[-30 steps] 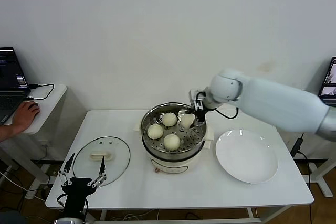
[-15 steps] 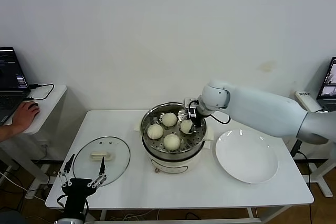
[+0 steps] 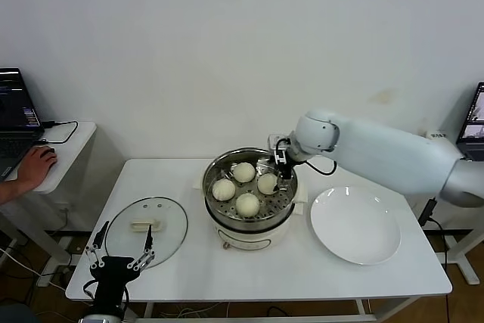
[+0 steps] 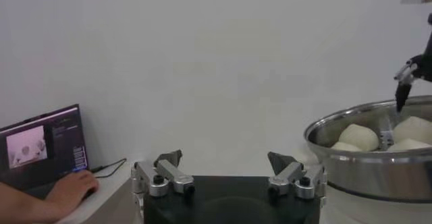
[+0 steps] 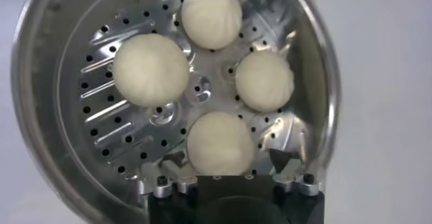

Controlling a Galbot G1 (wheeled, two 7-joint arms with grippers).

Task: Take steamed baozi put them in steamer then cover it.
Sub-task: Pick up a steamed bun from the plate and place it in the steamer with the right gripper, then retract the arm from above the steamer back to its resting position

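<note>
Four baozi lie on the perforated tray of the steel steamer (image 3: 217, 163) at the table's middle; the newest one (image 3: 267, 183) is at the back right. My right gripper (image 3: 281, 164) hovers just above it at the pot's back right rim, open and empty. In the right wrist view the gripper (image 5: 228, 164) straddles that baozi (image 5: 221, 143) without gripping it; three others (image 5: 150, 70) lie beyond on the tray (image 5: 101, 117). The glass cover (image 3: 170, 217) lies flat at the front left. My left gripper (image 3: 119, 251) is parked open at the cover's near edge and shows open in its own view (image 4: 229, 161).
A bare white plate (image 3: 355, 225) lies right of the steamer. A side table at the far left holds a laptop (image 3: 15, 119) and a person's hand (image 3: 34, 166). The left wrist view shows the steamer's side (image 4: 364, 171) and the right gripper (image 4: 405, 87) above it.
My right gripper carried the fourth baozi down into the steamer, let it go on the tray, and lifted slightly back toward the rim. The left arm has not moved.
</note>
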